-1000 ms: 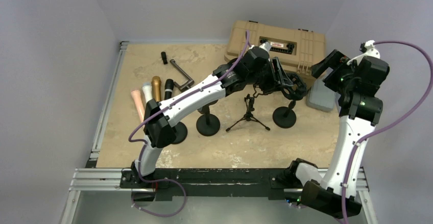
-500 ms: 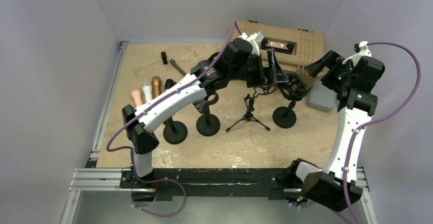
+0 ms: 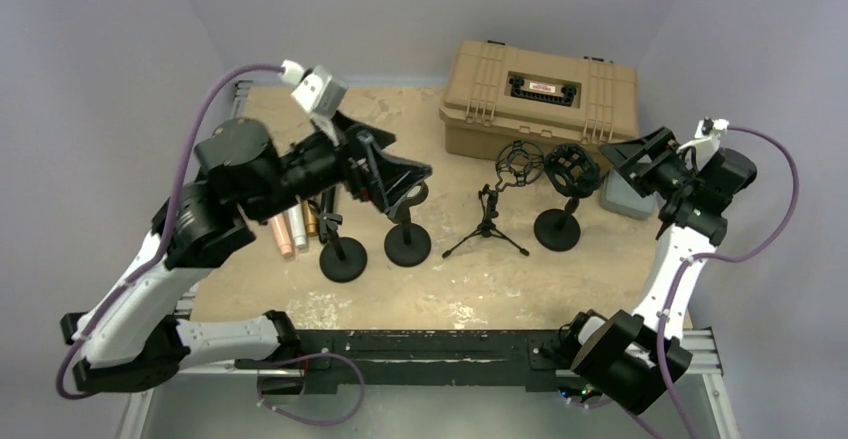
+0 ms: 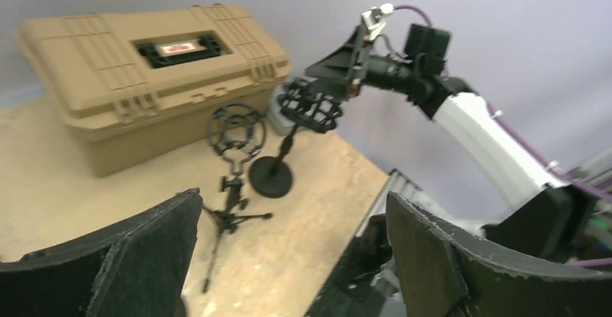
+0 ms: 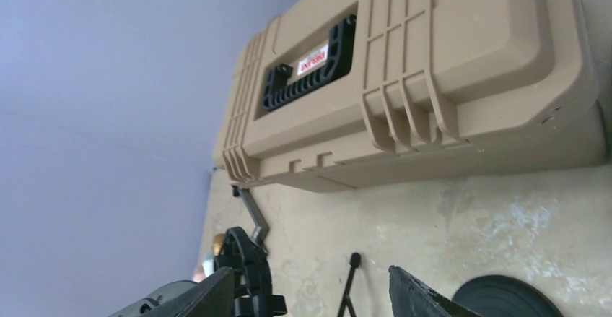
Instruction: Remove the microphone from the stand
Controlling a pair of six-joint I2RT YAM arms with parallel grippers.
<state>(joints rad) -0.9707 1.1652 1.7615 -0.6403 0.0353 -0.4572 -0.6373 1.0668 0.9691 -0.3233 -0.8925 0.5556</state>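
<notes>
On the right round-base stand (image 3: 558, 229) sits a black shock mount (image 3: 572, 167) with a dark body inside it that looks like the microphone (image 4: 314, 107). My right gripper (image 3: 618, 155) is open just to the right of this mount. In the right wrist view the mount's ring (image 5: 245, 266) lies just inside my left-hand finger (image 5: 209, 295), with a grey-green rounded thing (image 5: 148, 306) beside it. My left gripper (image 3: 405, 166) hangs open and empty over the left stands. Its wrist view shows the tripod stand (image 4: 229, 212) with an empty ring mount (image 4: 237, 129).
A tan hard case (image 3: 540, 94) stands at the back. A grey box (image 3: 625, 199) lies behind my right gripper. Two more round-base stands (image 3: 343, 259) (image 3: 408, 244) are at centre left. Several loose microphones (image 3: 290, 227) lie at the left.
My left arm has pulled away from the shock mounts and swung far left, its jaws opening wide. My right gripper has come lower and closer to the right mount.
</notes>
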